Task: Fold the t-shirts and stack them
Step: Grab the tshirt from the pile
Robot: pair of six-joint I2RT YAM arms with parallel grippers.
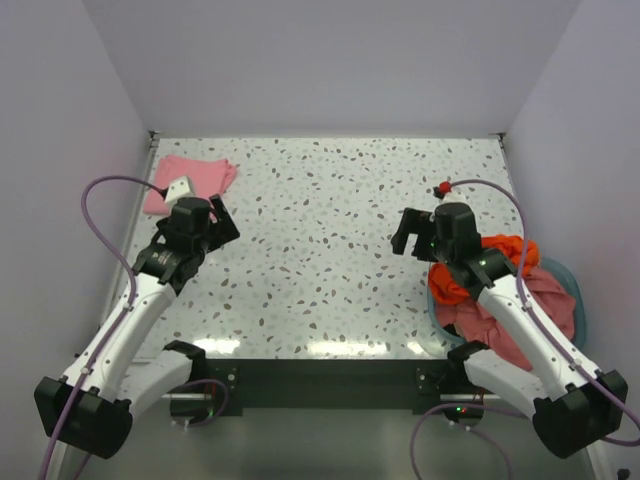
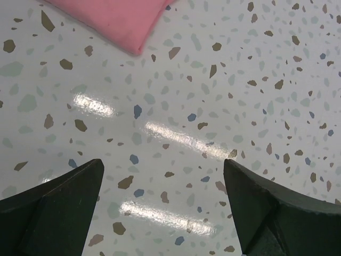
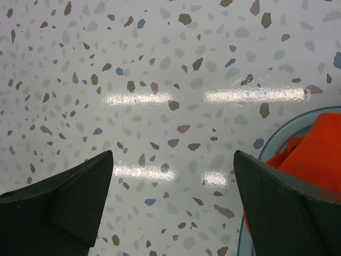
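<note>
A folded light pink t-shirt (image 1: 190, 180) lies at the table's far left; its corner shows in the left wrist view (image 2: 114, 21). My left gripper (image 1: 222, 216) is open and empty, just to the near right of it, over bare table (image 2: 163, 162). A bright orange-red t-shirt (image 1: 497, 258) and a dusty salmon-pink one (image 1: 505, 318) are heaped in the round teal tub (image 1: 565, 272) at the near right. My right gripper (image 1: 408, 232) is open and empty, just left of the tub (image 3: 173, 153). The orange-red shirt (image 3: 317, 149) shows at the right edge of the right wrist view.
The speckled white table (image 1: 330, 250) is walled at the back and on both sides. The tub's rim (image 3: 277, 136) lies close by my right finger. Purple cables loop beside both arms.
</note>
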